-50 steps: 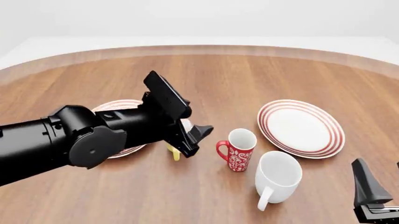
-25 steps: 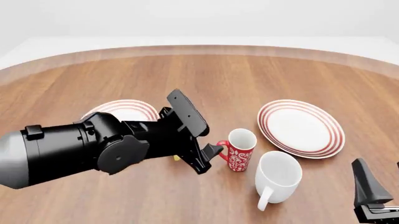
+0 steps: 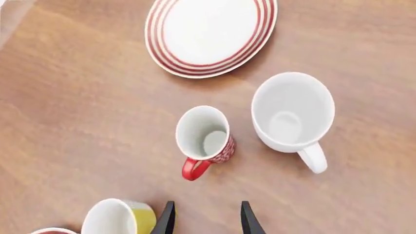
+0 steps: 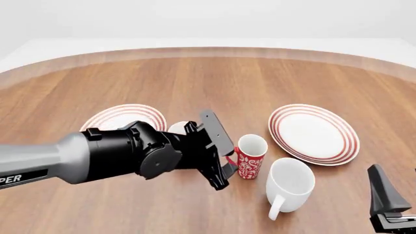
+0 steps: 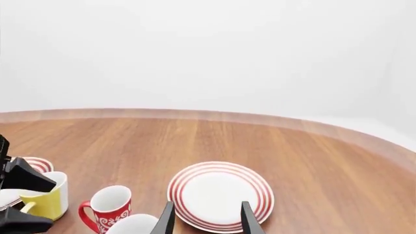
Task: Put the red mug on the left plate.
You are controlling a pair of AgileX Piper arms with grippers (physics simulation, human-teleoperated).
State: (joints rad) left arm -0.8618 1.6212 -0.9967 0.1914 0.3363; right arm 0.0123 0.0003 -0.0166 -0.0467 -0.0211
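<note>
Two claws on a round wood table (image 4: pixel 260 78), plain white room | left gripper (image 3: pixel 204 219) fingers apart, holding nothing | red mug (image 3: pixel 204 139) upright, empty, just ahead of it | yellow mug (image 3: pixel 120 217) beside it | white mug (image 4: pixel 289 185) empty | left plate (image 4: pixel 120 117) behind the arm | right gripper (image 5: pixel 204 219) parted, empty, other plate (image 5: pixel 221 195) ahead

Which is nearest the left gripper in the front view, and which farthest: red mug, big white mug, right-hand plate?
1. Red mug, right beside the left gripper.
2. White mug, farther right, nearer the camera.
3. Right plate, farthest right, behind both mugs.
</note>
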